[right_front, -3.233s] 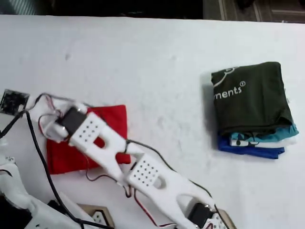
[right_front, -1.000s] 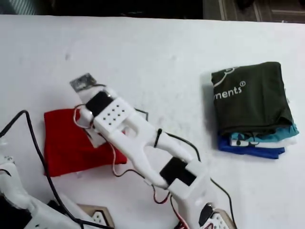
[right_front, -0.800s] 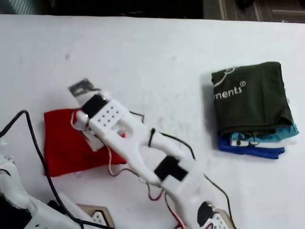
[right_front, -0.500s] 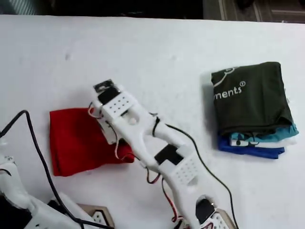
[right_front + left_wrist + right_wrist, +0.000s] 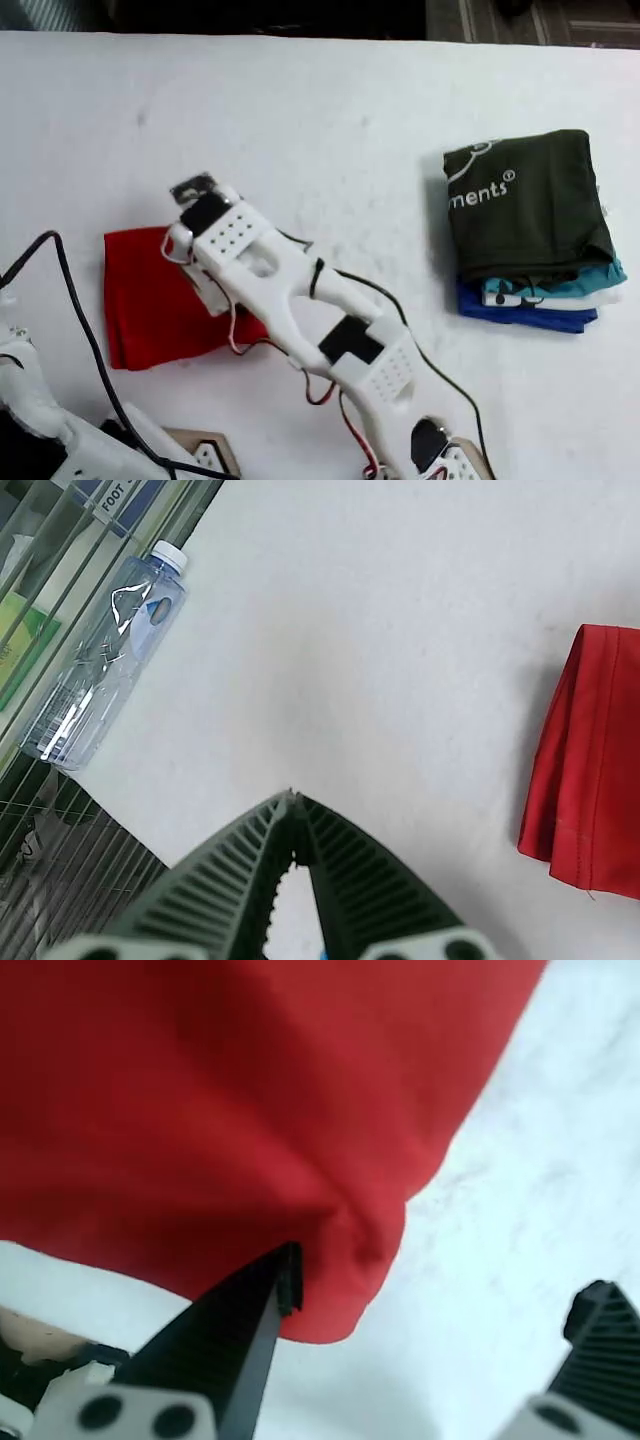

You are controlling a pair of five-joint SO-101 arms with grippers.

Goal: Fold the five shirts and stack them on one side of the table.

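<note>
A folded red shirt (image 5: 150, 300) lies at the table's front left. My right arm (image 5: 260, 270) stretches across its right edge. In the right wrist view my right gripper (image 5: 442, 1285) is open. One finger (image 5: 262, 1305) rests against the red shirt's (image 5: 230, 1090) folded corner and the other finger (image 5: 598, 1328) hangs over bare table. A stack of folded shirts (image 5: 525, 215), dark green on top with teal, white and blue below, sits at the right. My left gripper (image 5: 294, 802) is shut on nothing above bare table, with the red shirt (image 5: 590, 770) off to one side.
A clear water bottle (image 5: 100, 670) lies near the table edge beside a grille. The left arm's white body (image 5: 30, 400) and a black cable (image 5: 80, 330) occupy the front left corner. Bare white tabletop (image 5: 330, 130) stretches between the red shirt and the stack.
The right arm swung off the shirt's middle to its right edge. The red shirt slid slightly right and its near edge bunched. The stack did not move.
</note>
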